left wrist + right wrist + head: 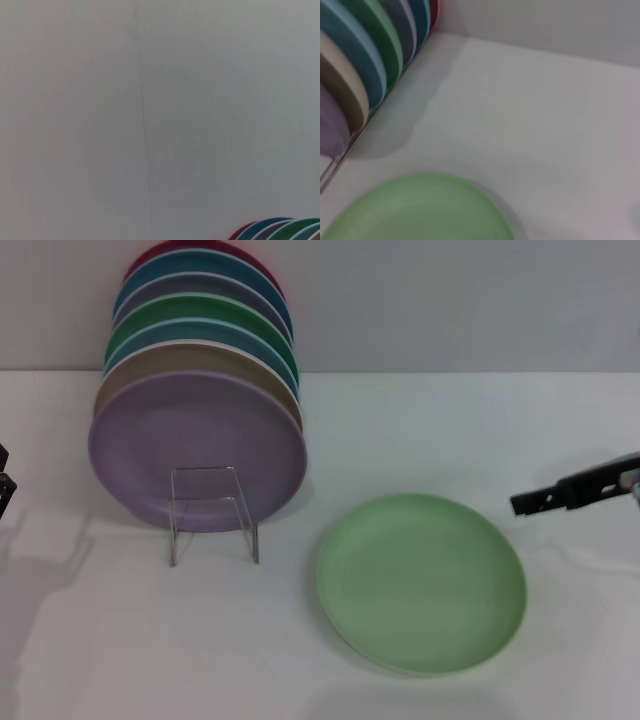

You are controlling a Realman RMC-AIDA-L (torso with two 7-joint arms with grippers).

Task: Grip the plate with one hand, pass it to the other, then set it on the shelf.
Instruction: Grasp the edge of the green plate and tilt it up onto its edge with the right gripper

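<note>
The light pastel-green plate [421,582] lies flat on the white table, right of the shelf; it also shows in the right wrist view [420,210]. My right gripper [530,502] comes in from the right edge, a little above the table, just past the plate's far right rim and not touching it. Only the tip of my left gripper [3,485] shows at the left edge, far from the plate. The metal shelf rack [210,510] holds several upright plates, the lilac plate [195,450] in front.
Behind the lilac plate stand tan, blue, darker green [210,315], grey, teal and red plates; their edges show in the right wrist view [365,65] and the left wrist view [280,229]. A grey wall runs behind the table.
</note>
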